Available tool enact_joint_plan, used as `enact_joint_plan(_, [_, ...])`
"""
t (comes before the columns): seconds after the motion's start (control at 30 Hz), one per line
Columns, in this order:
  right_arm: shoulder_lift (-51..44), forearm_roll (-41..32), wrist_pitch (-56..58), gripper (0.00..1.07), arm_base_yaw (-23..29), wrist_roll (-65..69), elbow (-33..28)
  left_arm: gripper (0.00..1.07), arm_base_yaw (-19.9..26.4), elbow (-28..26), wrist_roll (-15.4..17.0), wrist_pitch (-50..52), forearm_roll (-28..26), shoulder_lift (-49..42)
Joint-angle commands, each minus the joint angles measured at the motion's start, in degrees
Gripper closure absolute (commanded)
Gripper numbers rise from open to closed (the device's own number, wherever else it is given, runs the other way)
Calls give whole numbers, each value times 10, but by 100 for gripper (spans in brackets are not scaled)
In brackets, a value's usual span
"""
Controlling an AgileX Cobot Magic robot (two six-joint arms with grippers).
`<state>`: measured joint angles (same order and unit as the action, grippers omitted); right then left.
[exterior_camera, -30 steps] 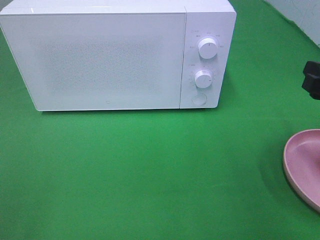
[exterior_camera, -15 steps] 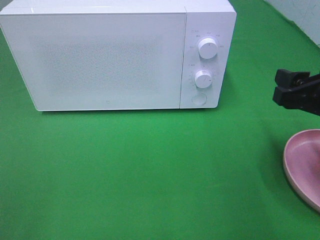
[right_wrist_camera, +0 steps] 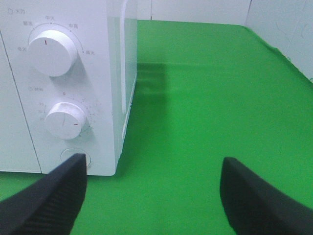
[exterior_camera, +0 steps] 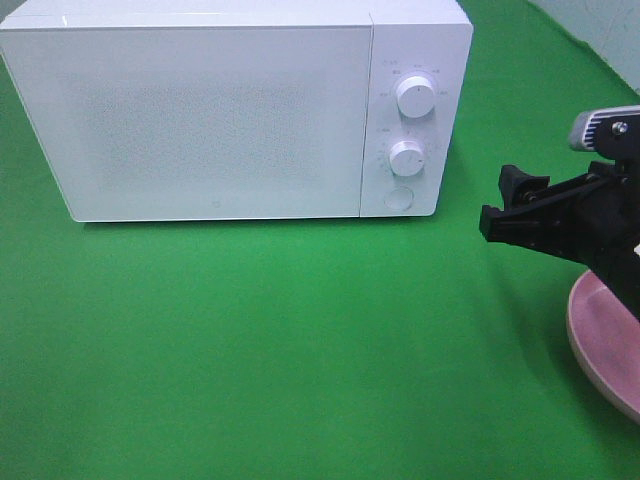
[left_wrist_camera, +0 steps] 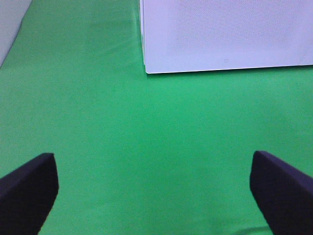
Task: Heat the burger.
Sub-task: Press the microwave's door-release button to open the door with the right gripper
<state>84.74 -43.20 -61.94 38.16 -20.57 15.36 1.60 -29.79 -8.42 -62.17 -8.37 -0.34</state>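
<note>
right gripper swings in toward the microwave controls

over the last second the right gripper (exterior_camera: 498, 203) has come in from the far right edge of the scene. it now hangs just right of the microwave (exterior_camera: 220, 110), level with its control panel, jaws apart and holding nothing. its wrist view looks at the green cloth right of the microwave, with both dials and the round button (right_wrist_camera: 73, 155) beneath them off at the left. the microwave door is shut. the pink plate (exterior_camera: 600, 340) at the near right has nothing on the part in view. i judge the arm is heading for the controls or the door release. the left gripper (left_wrist_camera: 154, 191) hovers over the green cloth (exterior_camera: 300, 350) by the microwave's near left corner, jaws spread wide, empty. the burger shows in no view, so its look cannot be told. it may sit behind the closed door, but the white front hides that.
</note>
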Motion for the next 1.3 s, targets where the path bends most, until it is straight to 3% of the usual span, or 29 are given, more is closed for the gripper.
enact_joint_plan(0.03, [27,-54,-48,34,42,-6,5,7,0,2,3,7,-1,-9])
enact_joint_plan(0.47, [131,-70,-52,34,110,-8,78,7,0,2,3,7,-1,-9])
enact_joint_plan(0.93, [173,-70,-17,34,115,-1,120,7,0,2,3,7,-1,-9])
enact_joint_plan(1.1, [173,-70,2,38,115,10,120,7,0,2,3,7,-1,-9])
enact_joint_plan(1.3, [173,-70,7,52,115,98,120,7,0,2,3,7,-1,-9])
